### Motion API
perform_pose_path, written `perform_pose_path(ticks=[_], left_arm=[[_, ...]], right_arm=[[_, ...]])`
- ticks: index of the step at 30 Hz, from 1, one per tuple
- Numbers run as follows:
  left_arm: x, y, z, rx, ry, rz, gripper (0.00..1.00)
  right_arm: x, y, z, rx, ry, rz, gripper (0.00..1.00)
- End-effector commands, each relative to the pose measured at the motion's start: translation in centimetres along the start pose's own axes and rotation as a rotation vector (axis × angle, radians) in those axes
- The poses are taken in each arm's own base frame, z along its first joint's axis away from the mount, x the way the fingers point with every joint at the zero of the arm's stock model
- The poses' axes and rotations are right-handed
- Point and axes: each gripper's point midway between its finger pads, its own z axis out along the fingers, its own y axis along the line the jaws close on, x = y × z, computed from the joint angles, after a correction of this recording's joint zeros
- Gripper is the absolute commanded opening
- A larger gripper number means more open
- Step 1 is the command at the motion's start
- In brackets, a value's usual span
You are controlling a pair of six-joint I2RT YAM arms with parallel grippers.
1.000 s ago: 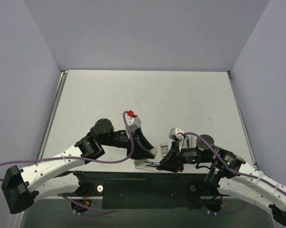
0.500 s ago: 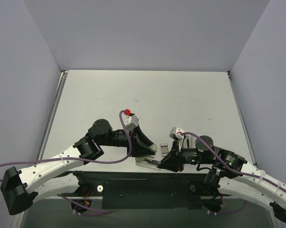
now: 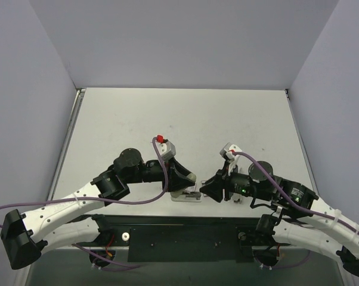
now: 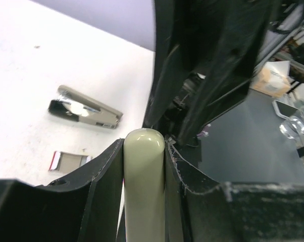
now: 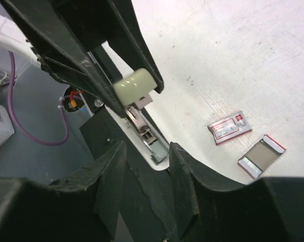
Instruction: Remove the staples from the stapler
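My left gripper (image 4: pixel 143 143) (image 3: pixel 190 182) is shut on an olive-grey rounded bar (image 4: pixel 144 191) (image 5: pixel 134 85). Under that bar a metal channel (image 5: pixel 147 132) and a white base plate (image 3: pixel 182 197) stick out toward the right gripper. A slim stapler (image 4: pixel 86 108), silver-grey with a black end, lies on the white table beyond the left fingers. My right gripper (image 5: pixel 147 147) (image 3: pixel 204 189) is open with nothing between its fingers, and the channel's end sits just ahead of them.
A red-and-white staple box (image 5: pixel 232 127) and an opened box (image 5: pixel 260 156) (image 4: pixel 68 160) lie on the table beside the grippers. A black panel (image 3: pixel 185 235) runs along the near edge. Grey walls close in the table's sides and back.
The right gripper has opened and moved slightly up and toward the back wall, still close to the metal channel it was at. The left gripper has shifted slightly toward the back wall, still holding the bar.
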Motion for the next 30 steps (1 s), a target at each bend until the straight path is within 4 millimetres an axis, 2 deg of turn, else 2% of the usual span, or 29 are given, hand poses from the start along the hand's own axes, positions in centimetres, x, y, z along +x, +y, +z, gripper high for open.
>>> perform_pose_path(ticks=[1,6,9,12,17,18,19,20,21,22,27,30], left_arm=[[-3.4,1.4,-0.3,-0.130,-0.063,0.054,0.00],[-4.1,4.0,-0.6,-0.279,-0.081,0.047,0.00],[-4.6,5.3,-0.9,-0.356,-0.098,0.048,0.00],[-5.3,6.6,-1.3,-0.439,-0.131,0.048,0.00],[-6.3,8.9,-1.9,-0.556,-0.158,0.059,0.00],[-6.4,9.1,-1.9,-0.567,-0.160,0.057,0.00],[-6.5,9.7,-2.1,-0.585,-0.169,0.058,0.00],[-6.6,9.9,-2.1,-0.590,-0.173,0.056,0.00],[-6.6,10.6,-2.2,-0.603,-0.178,0.049,0.00],[-6.7,11.1,-2.4,-0.610,-0.182,0.044,0.00],[-6.3,13.9,-2.8,-0.606,-0.207,-0.034,0.00],[-5.9,15.0,-2.7,-0.615,-0.202,-0.051,0.00]], right_arm=[[-3.6,-0.2,-1.1,0.065,-0.084,-0.032,0.39],[-4.8,-1.6,-1.0,0.157,-0.105,-0.038,0.43],[-5.2,-2.4,-0.5,0.210,-0.105,-0.035,0.41],[-5.9,-4.3,-0.1,0.313,-0.131,-0.036,0.38],[-6.6,-6.8,2.0,0.378,-0.139,0.005,0.26],[-6.4,-7.1,2.4,0.376,-0.134,0.021,0.17],[-6.9,-7.6,2.8,0.375,-0.150,0.041,0.13],[-6.7,-8.2,3.2,0.382,-0.149,0.065,0.06],[-7.2,-9.0,3.5,0.391,-0.175,0.082,0.03],[-7.0,-9.0,4.0,0.368,-0.170,0.093,0.00],[-8.0,-10.5,6.2,0.346,-0.215,0.116,0.00],[-7.7,-11.5,7.9,0.343,-0.204,0.122,0.00]])
